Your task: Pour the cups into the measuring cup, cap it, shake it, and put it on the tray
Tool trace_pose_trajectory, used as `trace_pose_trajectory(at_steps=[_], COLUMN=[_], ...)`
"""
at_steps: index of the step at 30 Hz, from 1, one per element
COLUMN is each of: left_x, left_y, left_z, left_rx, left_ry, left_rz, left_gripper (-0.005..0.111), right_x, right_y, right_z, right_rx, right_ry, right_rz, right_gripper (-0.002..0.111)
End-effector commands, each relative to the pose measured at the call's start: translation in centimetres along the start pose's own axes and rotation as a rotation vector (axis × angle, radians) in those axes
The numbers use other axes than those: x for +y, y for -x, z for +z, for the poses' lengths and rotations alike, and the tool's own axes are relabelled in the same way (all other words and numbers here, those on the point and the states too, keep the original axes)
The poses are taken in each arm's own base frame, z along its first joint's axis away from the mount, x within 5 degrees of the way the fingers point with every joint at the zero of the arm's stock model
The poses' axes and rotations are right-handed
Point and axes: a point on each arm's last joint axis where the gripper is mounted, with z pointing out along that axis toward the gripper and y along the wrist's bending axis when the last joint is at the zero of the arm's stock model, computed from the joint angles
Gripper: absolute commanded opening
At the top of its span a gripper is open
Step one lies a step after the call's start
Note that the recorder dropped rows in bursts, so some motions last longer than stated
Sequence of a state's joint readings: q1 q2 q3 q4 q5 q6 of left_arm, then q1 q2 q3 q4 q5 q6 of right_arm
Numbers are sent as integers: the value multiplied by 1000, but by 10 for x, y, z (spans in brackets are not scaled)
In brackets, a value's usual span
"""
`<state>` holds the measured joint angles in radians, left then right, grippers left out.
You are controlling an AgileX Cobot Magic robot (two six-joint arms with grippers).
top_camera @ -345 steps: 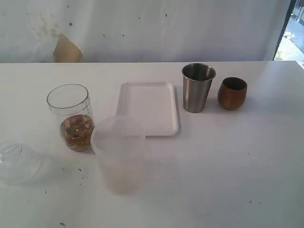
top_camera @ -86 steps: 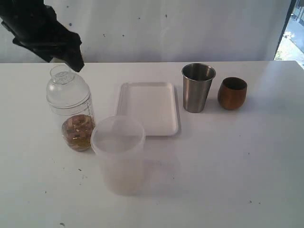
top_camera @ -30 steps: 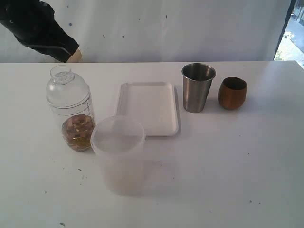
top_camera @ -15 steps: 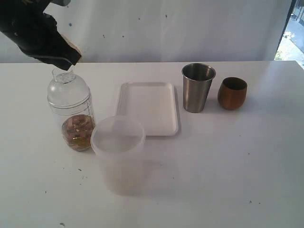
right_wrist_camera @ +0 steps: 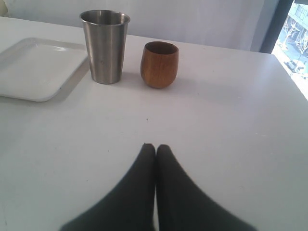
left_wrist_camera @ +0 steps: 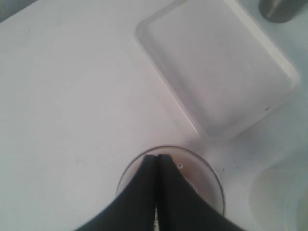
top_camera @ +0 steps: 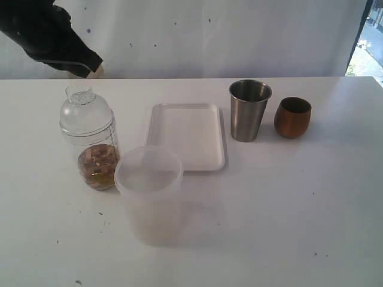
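The clear measuring cup point(top_camera: 90, 143) stands at the left with brownish contents in its bottom, and the domed cap point(top_camera: 84, 106) sits on top of it. My left gripper point(top_camera: 90, 67) hovers just above and behind the cap's knob, shut and empty; in the left wrist view its tips point(left_wrist_camera: 158, 157) hang over the cup point(left_wrist_camera: 211, 178). The white tray point(top_camera: 187, 134) lies in the middle with nothing on it. The steel tumbler point(top_camera: 249, 109) and the brown cup point(top_camera: 292, 117) stand to its right. My right gripper point(right_wrist_camera: 155, 147) is shut and empty, well short of both cups.
A large frosted plastic tub point(top_camera: 149, 200) stands in front of the measuring cup, touching or nearly touching it. A white wall runs behind the table point(top_camera: 287, 209). The table's right edge shows beyond the brown cup point(right_wrist_camera: 159, 63).
The cap, earlier lying on the table at the left, now sits on the measuring cup. In the last second the left gripper dipped to the cap's knob and then rose a little.
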<state>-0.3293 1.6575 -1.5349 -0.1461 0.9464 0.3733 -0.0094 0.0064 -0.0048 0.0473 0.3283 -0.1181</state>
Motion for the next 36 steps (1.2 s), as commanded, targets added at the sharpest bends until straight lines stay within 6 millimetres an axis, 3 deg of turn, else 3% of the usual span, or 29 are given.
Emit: trace_pose_trajectory(at_steps=[1, 9, 20, 32, 36], left_x=[-2, -5, -5, -5, -6], left_y=[-1, -18, -19, -6, -10], left_z=[-2, 17, 18, -10, -11], left_rx=[3, 51, 53, -18, 14], left_ry=[-10, -20, -21, -2, -15], left_rz=[0, -11, 10, 22, 22], left_gripper=[0, 0, 0, 0, 0], right_x=[0, 0, 0, 0, 0], right_y=[-1, -1, -1, -1, -1], right_z=[0, 0, 0, 0, 0], right_rx=[-9, -9, -9, -9, -9], right_ry=[-2, -2, -2, -2, -2], right_rz=[5, 5, 5, 5, 5], right_gripper=[0, 0, 0, 0, 0])
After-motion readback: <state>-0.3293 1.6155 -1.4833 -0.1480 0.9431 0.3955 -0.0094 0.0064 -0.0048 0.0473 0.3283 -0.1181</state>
